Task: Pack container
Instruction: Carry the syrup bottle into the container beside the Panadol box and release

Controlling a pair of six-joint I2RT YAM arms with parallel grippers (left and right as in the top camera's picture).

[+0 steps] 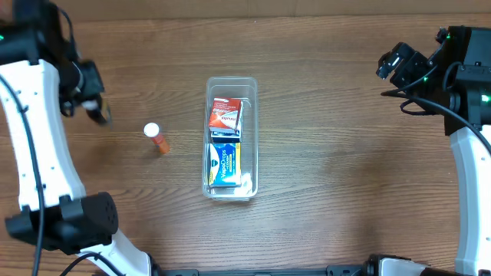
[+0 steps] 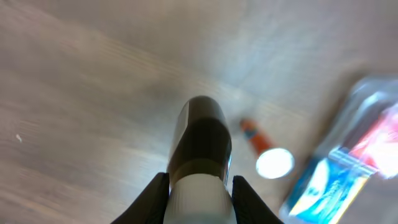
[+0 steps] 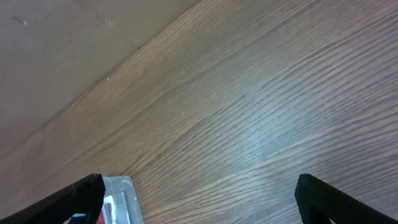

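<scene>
A wooden table (image 1: 330, 153) seen from above, with a robot arm at each side. The container (image 1: 250, 138) – a clear, long, narrow plastic bin – sits at the middle of the table, its long sides running away from us. Two small boxes lie inside it: a red box (image 1: 226, 116) in the far half and a blue box (image 1: 225, 163) in the near half, their ends touching or nearly so.

To the left of the container, apart from it, a small orange bottle (image 1: 156, 138) with a white cap stands upright on the bare wood.

Further left, the left tool (image 1: 96, 107) hangs above the table. In the left wrist view, which is blurred, we see its two fingers closed around a small cylinder (image 2: 202, 134), dark at the far end and white nearer the camera. What this cylinder is we cannot tell. Beyond it in that view are the orange bottle and, at the right edge, the container with the blue box showing through its wall.

The right tool (image 1: 391, 63) is at the far right, well apart from the container. In the right wrist view its fingers stand wide apart with nothing between them – only wood grain and one corner of the container at the lower left.
</scene>
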